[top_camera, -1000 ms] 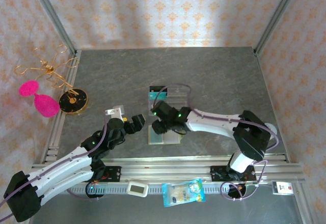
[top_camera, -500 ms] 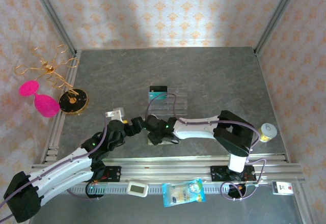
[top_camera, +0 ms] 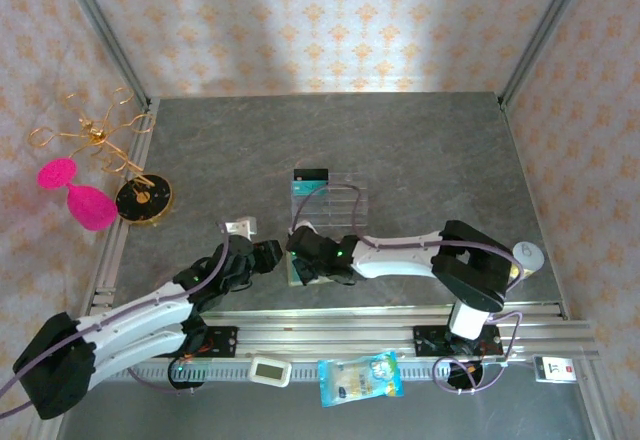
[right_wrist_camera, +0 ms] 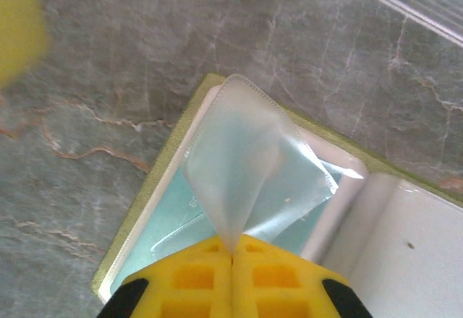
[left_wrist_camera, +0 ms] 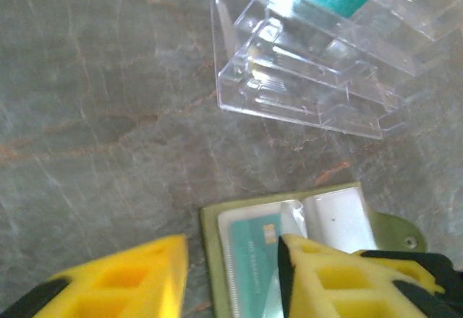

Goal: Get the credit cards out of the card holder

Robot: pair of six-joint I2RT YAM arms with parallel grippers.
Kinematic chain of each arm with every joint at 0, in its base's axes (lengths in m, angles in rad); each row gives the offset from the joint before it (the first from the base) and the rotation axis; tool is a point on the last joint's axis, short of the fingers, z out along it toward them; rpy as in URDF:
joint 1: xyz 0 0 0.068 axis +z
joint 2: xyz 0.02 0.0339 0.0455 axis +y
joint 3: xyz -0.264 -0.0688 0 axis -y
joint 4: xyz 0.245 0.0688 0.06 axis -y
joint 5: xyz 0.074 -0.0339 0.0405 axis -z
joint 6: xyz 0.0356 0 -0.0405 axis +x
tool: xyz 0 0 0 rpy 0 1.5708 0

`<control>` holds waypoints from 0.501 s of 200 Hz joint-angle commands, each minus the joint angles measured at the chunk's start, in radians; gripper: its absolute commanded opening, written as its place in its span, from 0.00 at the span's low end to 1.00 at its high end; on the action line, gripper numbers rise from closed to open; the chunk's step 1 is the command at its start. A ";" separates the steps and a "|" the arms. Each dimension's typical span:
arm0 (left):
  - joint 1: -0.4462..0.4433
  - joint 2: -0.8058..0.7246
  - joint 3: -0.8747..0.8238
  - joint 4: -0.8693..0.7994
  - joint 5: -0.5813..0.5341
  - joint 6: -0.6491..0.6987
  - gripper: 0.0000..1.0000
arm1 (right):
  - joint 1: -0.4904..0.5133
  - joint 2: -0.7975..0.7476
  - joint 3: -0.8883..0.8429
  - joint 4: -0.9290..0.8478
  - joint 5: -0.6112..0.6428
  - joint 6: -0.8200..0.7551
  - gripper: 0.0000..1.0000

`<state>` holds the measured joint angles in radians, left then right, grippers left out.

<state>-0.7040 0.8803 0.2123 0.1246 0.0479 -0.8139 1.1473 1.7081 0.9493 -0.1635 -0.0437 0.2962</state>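
Down at the near edge of the worktop (left_wrist_camera: 108, 115), the left end effector (left_wrist_camera: 231, 249) is standing partly open with nothing gripped, straddling the left rim of the open card holder (left_wrist_camera: 211, 224). One yellow finger (left_wrist_camera: 325, 267) is sitting over the teal credit card (left_wrist_camera: 249, 256) in its pocket and the other on bare stone. The right end effector (right_wrist_camera: 231, 251) is pinching fully closed on the pocket's clear plastic flap (right_wrist_camera: 239, 152), holding it lifted off the card, and farther back the clear tray (top_camera: 335, 200) is carrying another teal card (top_camera: 311, 182).
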 commanded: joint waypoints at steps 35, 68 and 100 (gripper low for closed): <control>-0.013 0.199 0.034 0.180 0.121 0.024 0.14 | -0.004 -0.057 -0.045 0.135 -0.020 0.073 0.02; -0.042 0.315 0.093 0.160 0.128 0.056 0.19 | -0.004 -0.129 -0.089 0.139 0.028 0.093 0.33; -0.079 0.343 0.134 0.152 0.144 0.068 0.30 | -0.007 -0.264 -0.160 0.115 0.132 0.134 0.38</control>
<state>-0.7547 1.2125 0.2974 0.2569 0.1677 -0.7750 1.1450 1.5528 0.8288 -0.0563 -0.0246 0.3836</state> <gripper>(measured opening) 0.277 0.379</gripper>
